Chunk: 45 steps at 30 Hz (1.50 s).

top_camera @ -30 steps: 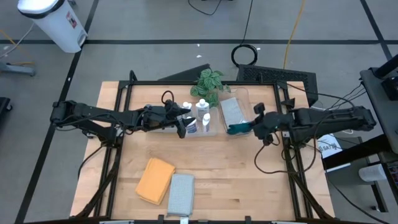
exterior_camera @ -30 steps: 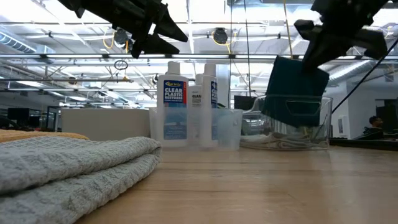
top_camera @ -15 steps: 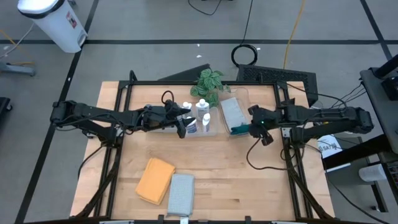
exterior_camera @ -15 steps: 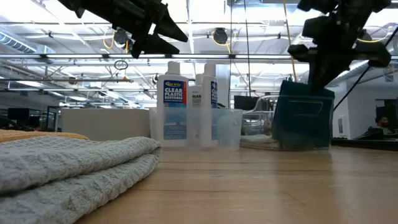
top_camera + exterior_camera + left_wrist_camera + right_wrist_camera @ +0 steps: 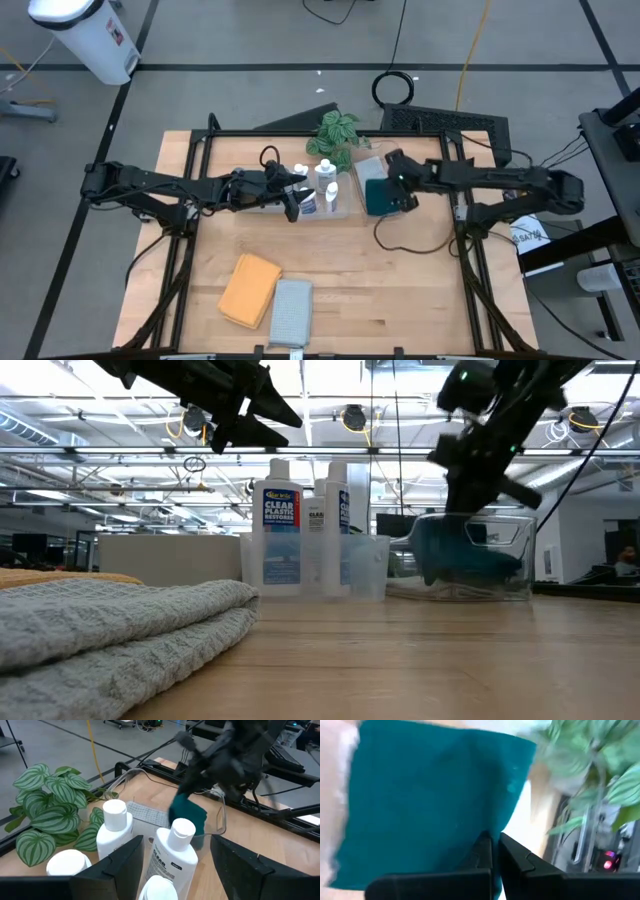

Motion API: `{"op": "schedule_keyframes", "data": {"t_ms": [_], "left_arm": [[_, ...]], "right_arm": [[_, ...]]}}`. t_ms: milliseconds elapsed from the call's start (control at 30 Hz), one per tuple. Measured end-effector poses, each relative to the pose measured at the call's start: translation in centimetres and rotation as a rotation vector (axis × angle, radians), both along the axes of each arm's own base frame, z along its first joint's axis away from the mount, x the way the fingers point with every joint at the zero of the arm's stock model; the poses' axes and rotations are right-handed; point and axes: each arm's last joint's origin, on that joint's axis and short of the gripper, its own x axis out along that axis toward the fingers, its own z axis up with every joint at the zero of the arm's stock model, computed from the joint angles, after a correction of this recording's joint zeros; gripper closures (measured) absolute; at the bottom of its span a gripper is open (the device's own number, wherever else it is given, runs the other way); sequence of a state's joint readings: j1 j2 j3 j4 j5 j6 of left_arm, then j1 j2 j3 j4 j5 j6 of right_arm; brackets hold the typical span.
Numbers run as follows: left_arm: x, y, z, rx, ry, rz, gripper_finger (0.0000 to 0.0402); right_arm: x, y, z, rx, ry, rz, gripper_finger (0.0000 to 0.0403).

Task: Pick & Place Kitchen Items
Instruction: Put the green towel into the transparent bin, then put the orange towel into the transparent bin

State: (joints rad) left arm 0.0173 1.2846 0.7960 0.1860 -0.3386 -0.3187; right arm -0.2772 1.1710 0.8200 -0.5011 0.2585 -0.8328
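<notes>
My right gripper (image 5: 397,186) is shut on a dark green cloth (image 5: 379,197) over the right clear bin (image 5: 385,150). In the low view the cloth (image 5: 465,560) hangs down inside the bin's walls (image 5: 520,555). A pale grey cloth (image 5: 371,172) lies in the far part of that bin. My left gripper (image 5: 262,412) stands open above several white squeeze bottles (image 5: 277,530) that stand upright in the left clear bin (image 5: 341,208). It touches none of them. An orange cloth (image 5: 250,290) and a grey-blue cloth (image 5: 291,312) lie folded on the table near its front edge. My right gripper pinches the green cloth at an edge (image 5: 506,822) between its two shut fingers (image 5: 482,852). The fingers slant down from the table's right side. The cloth hangs below them into the bin (image 5: 465,575). Whether its lower end rests on the pale grey cloth, I cannot tell.
A green leafy plant (image 5: 335,134) stands behind the two bins. Black frame rails (image 5: 470,290) run along the table's left and right sides. Bare wood (image 5: 390,290) lies between the bins and the front edge, to the right of the folded cloths.
My right gripper has swung toward the table's left and far side and sunk, tipping further down. The green cloth, which hung in front of the bin's near right corner, has come over the bin and dropped inside its walls. The gripper has stayed shut on it.
</notes>
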Motion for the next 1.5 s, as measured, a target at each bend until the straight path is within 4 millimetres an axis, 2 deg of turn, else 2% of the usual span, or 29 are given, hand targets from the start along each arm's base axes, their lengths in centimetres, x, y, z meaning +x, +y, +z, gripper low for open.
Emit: {"op": "schedule_keyframes", "data": {"t_ms": [267, 433, 600, 767, 900, 1000, 1133, 1233, 1500], "left_arm": [[0.0, 0.0, 0.0, 0.0, 0.0, 0.0, 0.0167], [0.0, 0.0, 0.0, 0.0, 0.0, 0.0, 0.0167], [0.0, 0.0, 0.0, 0.0, -0.001, 0.0, 0.0167], [0.0, 0.0, 0.0, 0.0, -0.002, 0.0, 0.0167], [0.0, 0.0, 0.0, 0.0, -0.002, 0.0, 0.0167], [0.0, 0.0, 0.0, 0.0, -0.002, 0.0, 0.0167], [0.0, 0.0, 0.0, 0.0, -0.002, 0.0, 0.0167], [0.0, 0.0, 0.0, 0.0, -0.002, 0.0, 0.0167], [0.0, 0.0, 0.0, 0.0, -0.002, 0.0, 0.0167]], "right_arm": [[1.2, -3.7, -3.2, 0.034, 0.076, -0.139, 0.0403], [2.4, -4.7, -4.0, 0.063, -0.033, -0.258, 0.0389], [2.8, -4.6, -3.5, 0.086, -0.139, -0.312, 0.0329], [2.6, -4.1, -1.5, 0.086, -0.303, -0.426, 0.0245], [1.6, -3.1, 0.7, 0.061, -0.422, -0.525, 0.0191], [0.7, -1.6, 2.3, 0.158, -0.53, -0.544, 0.0166], [-0.7, 0.8, 4.0, 0.347, -0.613, -0.48, 0.0155], [-1.5, 2.5, 4.2, 0.463, -0.65, -0.38, 0.0155], [-2.4, 5.4, 3.1, 0.539, -0.736, -0.222, 0.0173]]}}
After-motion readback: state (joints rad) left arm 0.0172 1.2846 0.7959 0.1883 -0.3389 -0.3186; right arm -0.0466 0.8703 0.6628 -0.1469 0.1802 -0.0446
